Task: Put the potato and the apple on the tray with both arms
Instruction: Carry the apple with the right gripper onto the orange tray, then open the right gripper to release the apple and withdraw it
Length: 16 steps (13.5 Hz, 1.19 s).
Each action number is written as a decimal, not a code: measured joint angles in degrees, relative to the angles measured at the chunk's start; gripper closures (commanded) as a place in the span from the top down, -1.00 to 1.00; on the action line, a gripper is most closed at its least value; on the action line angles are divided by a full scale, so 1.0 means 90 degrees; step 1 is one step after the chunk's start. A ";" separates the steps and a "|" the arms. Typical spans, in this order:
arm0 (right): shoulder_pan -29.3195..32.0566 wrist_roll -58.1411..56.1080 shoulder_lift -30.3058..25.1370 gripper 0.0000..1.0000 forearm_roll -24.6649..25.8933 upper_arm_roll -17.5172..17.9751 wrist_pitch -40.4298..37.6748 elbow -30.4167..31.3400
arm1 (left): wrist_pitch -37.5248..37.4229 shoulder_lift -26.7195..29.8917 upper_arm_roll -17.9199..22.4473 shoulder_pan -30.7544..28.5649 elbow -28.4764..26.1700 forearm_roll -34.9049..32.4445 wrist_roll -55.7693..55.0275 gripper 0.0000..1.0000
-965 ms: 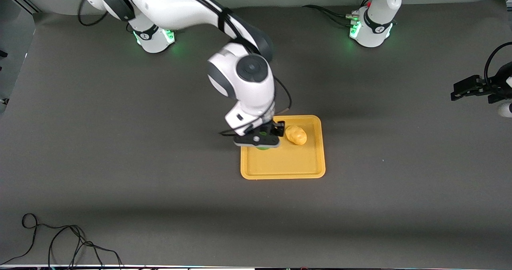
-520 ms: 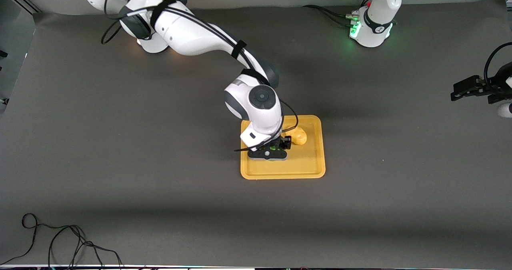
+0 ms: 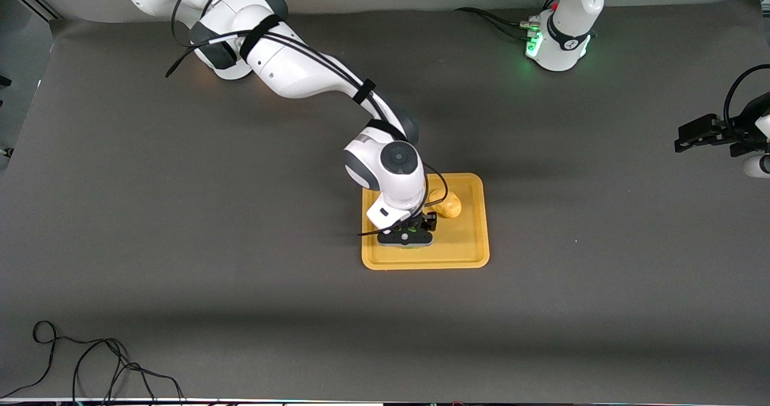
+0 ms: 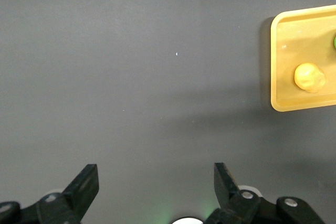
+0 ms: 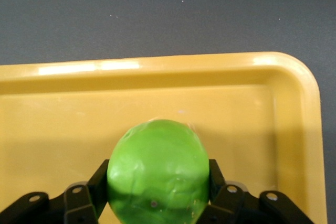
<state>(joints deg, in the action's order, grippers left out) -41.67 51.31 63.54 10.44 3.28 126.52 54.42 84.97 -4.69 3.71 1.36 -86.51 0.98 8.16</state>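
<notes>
Over tray (image 3: 475, 255) | right tool (image 5: 157, 192) clamps apple (image 5: 157, 166), wrist-view clearest | left tool (image 4: 152, 187) wide

Glossy plastic tray (image 5: 294, 129), creased faintly shiny apple (image 5: 157, 169), matt table (image 3: 180, 213)

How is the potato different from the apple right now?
The potato is lumpy and yellow-tan; the apple is round and bright green. The potato lies free on the tray; the apple sits pinched in the right gripper over the tray. Both are small toy foods.
</notes>
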 measured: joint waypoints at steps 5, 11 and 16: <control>0.0013 0.0000 0.0007 -0.74 0.0001 -0.0008 0.0101 -0.0006 | 0.0006 0.0000 -0.0002 0.0000 0.0000 -0.0002 0.0000 0.96; 0.0001 0.0000 0.0046 1.00 0.0001 -0.0003 0.0107 -0.0005 | 0.0006 0.0000 -0.0015 0.0002 0.0001 -0.0002 0.0000 0.96; 0.0014 0.0000 -0.0124 1.00 0.0003 -0.0012 -0.0478 -0.0278 | 0.0004 0.0000 -0.0014 0.0001 -0.0001 -0.0004 0.0000 0.97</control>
<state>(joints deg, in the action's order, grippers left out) -41.54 51.31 62.43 10.46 3.18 122.22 51.92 85.01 -4.69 3.59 1.37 -86.52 0.95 8.16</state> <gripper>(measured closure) 0.000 0.018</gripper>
